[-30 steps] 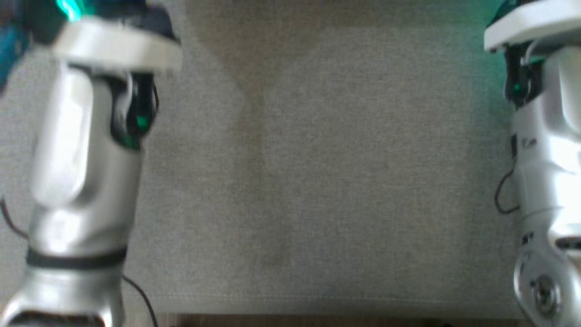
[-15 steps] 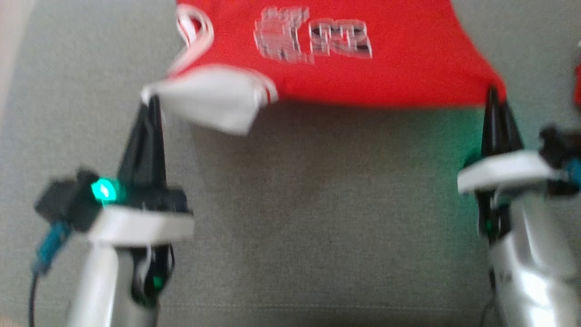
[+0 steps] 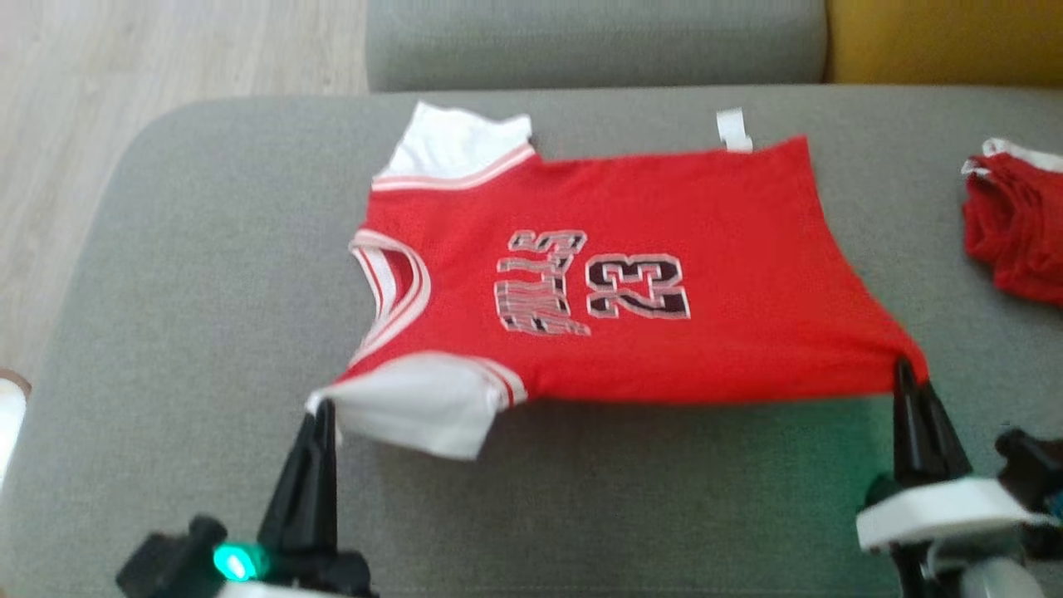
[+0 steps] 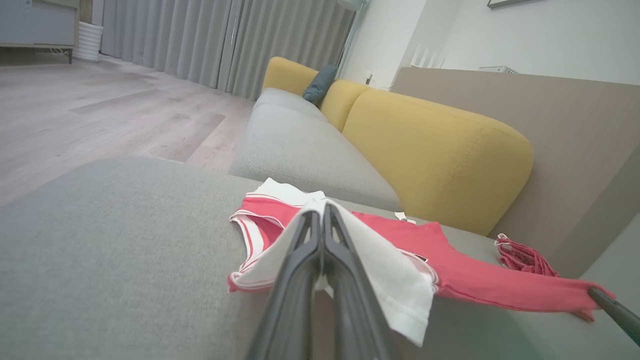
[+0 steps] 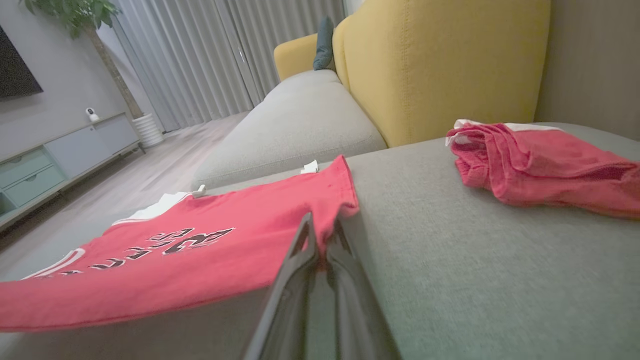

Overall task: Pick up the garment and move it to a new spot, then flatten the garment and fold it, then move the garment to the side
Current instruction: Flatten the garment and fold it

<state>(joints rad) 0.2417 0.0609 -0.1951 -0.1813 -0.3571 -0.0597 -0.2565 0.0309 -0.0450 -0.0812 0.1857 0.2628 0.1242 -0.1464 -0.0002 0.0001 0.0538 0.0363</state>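
Lay the jersey [image 3: 664,241] down taut, clear of the red pile [image 3: 1013,241], with left gripper [image 3: 324,407] clenched on sleeve [image 3: 423,403], right gripper [image 3: 903,365] on hem corner [image 3: 895,342].

A broad grey upholstered cushion [image 3: 191,274] is seen as the supporting surface. A red jersey [image 3: 731,241] numbered 23 is spread across its middle, with the far edge laid flat and the near edge raised off the fabric. A crumpled red garment [image 3: 1017,241] is found near the cushion's right edge, apart from the jersey
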